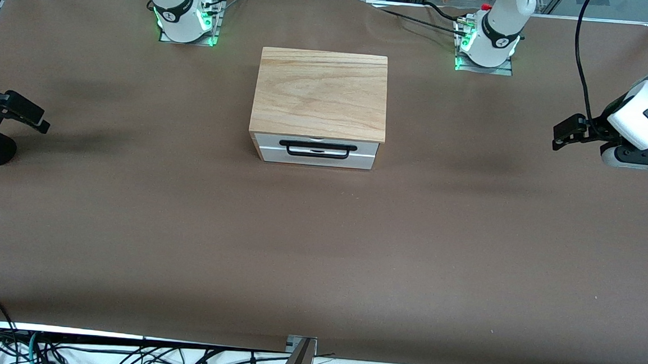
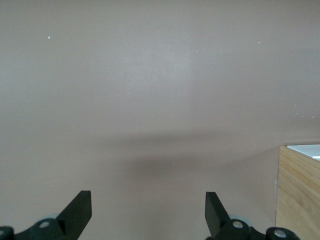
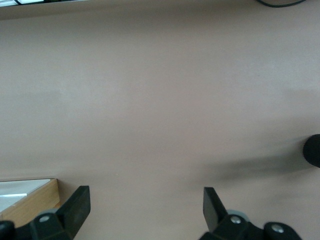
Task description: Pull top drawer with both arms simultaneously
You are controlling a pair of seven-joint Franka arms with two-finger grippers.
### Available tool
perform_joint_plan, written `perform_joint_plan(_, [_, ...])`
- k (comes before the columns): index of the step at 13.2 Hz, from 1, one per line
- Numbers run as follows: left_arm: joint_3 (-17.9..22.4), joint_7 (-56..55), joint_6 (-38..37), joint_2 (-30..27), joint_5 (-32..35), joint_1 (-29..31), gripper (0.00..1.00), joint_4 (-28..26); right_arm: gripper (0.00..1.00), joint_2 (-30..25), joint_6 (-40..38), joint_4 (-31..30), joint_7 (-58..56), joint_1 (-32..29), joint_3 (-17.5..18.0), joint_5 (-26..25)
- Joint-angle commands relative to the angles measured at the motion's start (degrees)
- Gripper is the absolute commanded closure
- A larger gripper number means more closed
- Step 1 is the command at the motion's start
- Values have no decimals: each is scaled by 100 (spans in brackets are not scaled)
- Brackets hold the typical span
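The cabinet has a flat light-wood top slab (image 1: 320, 93) and stands mid-table. Its top drawer (image 1: 270, 142) is shut, with a white front panel and a long black wire bar handle (image 1: 318, 149) facing the front camera. My left gripper (image 1: 563, 135) hangs over the bare table at the left arm's end, well away from the cabinet. In the left wrist view (image 2: 148, 210) it is open and empty. My right gripper (image 1: 30, 116) hangs over the table at the right arm's end. In the right wrist view (image 3: 146, 207) it is open and empty. Neither touches the handle.
The brown table cover (image 1: 320, 249) stretches wide around the cabinet. A cabinet corner shows in the left wrist view (image 2: 300, 190) and in the right wrist view (image 3: 25, 200). Both arm bases (image 1: 185, 16) (image 1: 487, 45) stand farther from the front camera. Cables (image 1: 122, 355) lie below the front edge.
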Motion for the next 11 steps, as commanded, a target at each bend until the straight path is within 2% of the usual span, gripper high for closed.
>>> perform_joint_plan(1, [-58,-6,-132,19,107,29,0,138,0,71,-180,180,-15,-49,74,-113])
perform_joint_plan(11, [-58,-15,-132,54,89,20,0,138,0,98,-171,189,-67,-66,66,-113])
